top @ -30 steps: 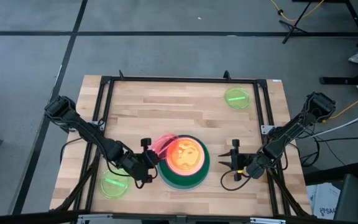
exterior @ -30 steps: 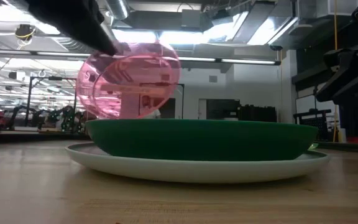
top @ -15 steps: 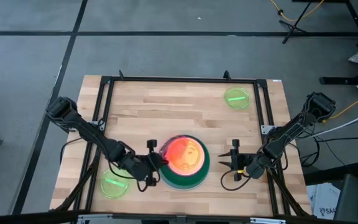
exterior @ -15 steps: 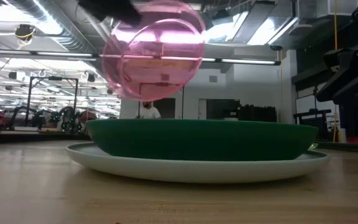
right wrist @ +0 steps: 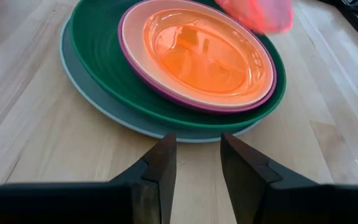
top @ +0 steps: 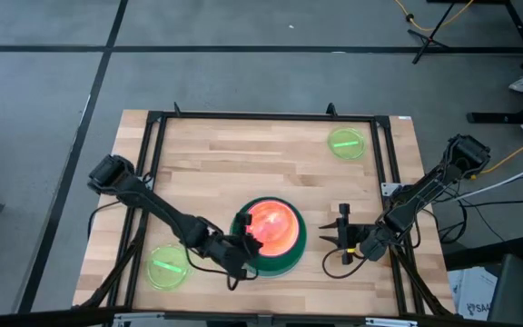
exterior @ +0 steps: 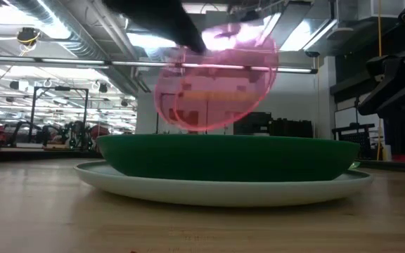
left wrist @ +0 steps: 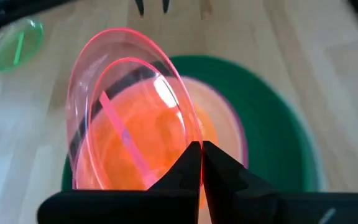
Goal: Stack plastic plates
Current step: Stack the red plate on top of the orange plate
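A stack sits at the table's near middle: the light blue plate [exterior: 223, 191] at the bottom, then dark green [right wrist: 98, 43], magenta [right wrist: 127, 50], peach [right wrist: 261, 57] and translucent orange [right wrist: 204, 56] plates. My left gripper [left wrist: 201, 148] is shut on the pink-red plate [left wrist: 129, 106] and hovers over the stack [top: 269, 238]. In the low view the pink-red plate [exterior: 216, 77] hangs tilted above the green one [exterior: 223, 158]. My right gripper [right wrist: 197, 155] is open and waits to the right of the stack, fingers toward it. Two lime green plates [top: 346, 143] [top: 166, 266] lie flat on the table. My left gripper pinches the pink-red plate's rim [left wrist: 190, 132] between its two fingers, reaching in from the table's left over the stack's left edge. The plate is lifted clear and steeply tilted above the orange plate.
A black frame rail [top: 261, 116] runs around the wooden table top. One lime plate lies at the far right corner, the other at the near left beside my left arm [top: 152, 207]. Bare wood [top: 243, 163] stretches across the far half.
My left gripper has moved toward the table's right, carrying the pink-red plate from beside the stack's left rim to over its middle. The plate has stayed lifted and tilted. My right arm has kept still.
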Controlling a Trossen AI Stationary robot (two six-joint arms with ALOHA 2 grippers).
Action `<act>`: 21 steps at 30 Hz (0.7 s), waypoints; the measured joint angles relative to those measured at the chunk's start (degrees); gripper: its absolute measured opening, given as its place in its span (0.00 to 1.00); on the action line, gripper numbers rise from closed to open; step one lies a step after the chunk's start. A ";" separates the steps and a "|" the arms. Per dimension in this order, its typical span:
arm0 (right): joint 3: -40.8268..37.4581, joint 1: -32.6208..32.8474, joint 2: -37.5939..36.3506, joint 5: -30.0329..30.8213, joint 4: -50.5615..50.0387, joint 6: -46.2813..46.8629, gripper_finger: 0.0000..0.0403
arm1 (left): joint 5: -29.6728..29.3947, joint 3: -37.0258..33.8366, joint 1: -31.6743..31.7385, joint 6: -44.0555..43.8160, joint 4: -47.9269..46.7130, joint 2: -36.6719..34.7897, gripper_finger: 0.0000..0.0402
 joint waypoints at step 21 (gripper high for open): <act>0.00 0.00 0.00 0.00 0.00 0.04 0.29 | 2.77 -0.02 1.96 -0.26 0.62 5.13 0.01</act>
